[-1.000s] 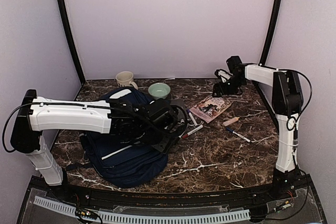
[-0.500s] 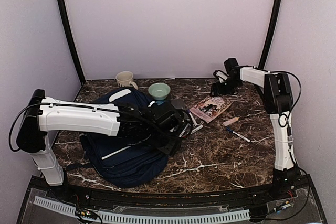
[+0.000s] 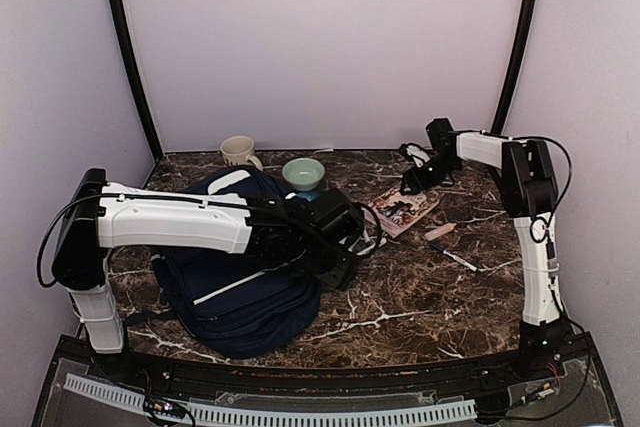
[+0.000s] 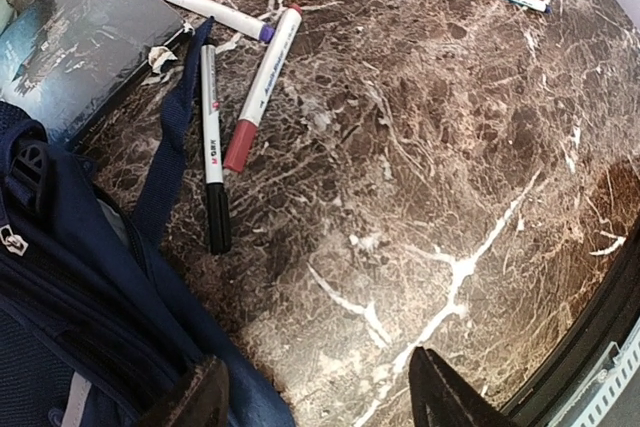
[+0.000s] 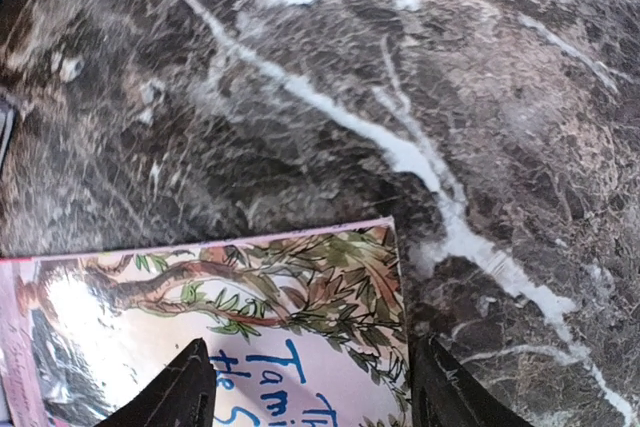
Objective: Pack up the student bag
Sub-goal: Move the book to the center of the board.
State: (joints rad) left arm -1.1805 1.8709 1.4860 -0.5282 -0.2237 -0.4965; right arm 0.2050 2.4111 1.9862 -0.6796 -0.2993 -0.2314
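The student bag (image 3: pixel 230 292), navy with a thin white stripe, lies at the left of the table, and its edge fills the lower left of the left wrist view (image 4: pixel 70 327). My left gripper (image 3: pixel 345 252) reaches across the bag and stands open (image 4: pixel 315 402) over bare marble, its left finger at the bag's edge. A black marker (image 4: pixel 212 162), a red-capped marker (image 4: pixel 262 87) and a purple-capped one (image 4: pixel 205 9) lie just ahead of it. My right gripper (image 3: pixel 412 185) hangs open (image 5: pixel 310 397) astride the corner of a pink illustrated book (image 5: pixel 220 327).
A dark notebook (image 4: pixel 80 42) lies beside the bag. A cream mug (image 3: pixel 238 150) and a green bowl (image 3: pixel 303 172) stand at the back. A blue pen (image 3: pixel 455 257) and a pale eraser-like piece (image 3: pixel 440 231) lie right of the book (image 3: pixel 403 205).
The left arm has pushed further right across the bag. The right gripper has come down over the book's far corner and its jaws are still wide open.
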